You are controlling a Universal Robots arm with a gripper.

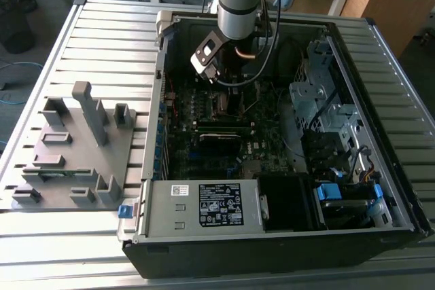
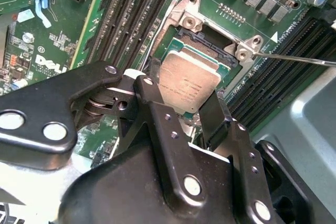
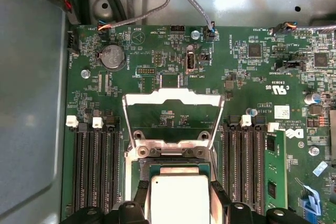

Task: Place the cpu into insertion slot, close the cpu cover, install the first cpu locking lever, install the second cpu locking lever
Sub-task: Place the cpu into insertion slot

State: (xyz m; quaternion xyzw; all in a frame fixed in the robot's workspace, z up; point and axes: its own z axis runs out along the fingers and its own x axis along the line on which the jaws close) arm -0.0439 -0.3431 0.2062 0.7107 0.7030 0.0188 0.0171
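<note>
My gripper is shut on the cpu, its black fingers pressing two opposite edges of the silver-grey chip. The cpu sits directly over the insertion slot, whose dark recess shows past the chip's far edge; I cannot tell whether the two touch. In the first wrist view the cpu lies between the fingers at the insertion slot. Beyond it the cpu cover is swung open with its window over bare board. A thin locking lever sticks out beside the slot. In the exterior view the gripper reaches down into the case.
Long black memory slots flank the socket on both sides, and one green memory stick is fitted. The open computer case lies on a slatted table, with the power supply at its front and a grey fixture on the exterior view's left.
</note>
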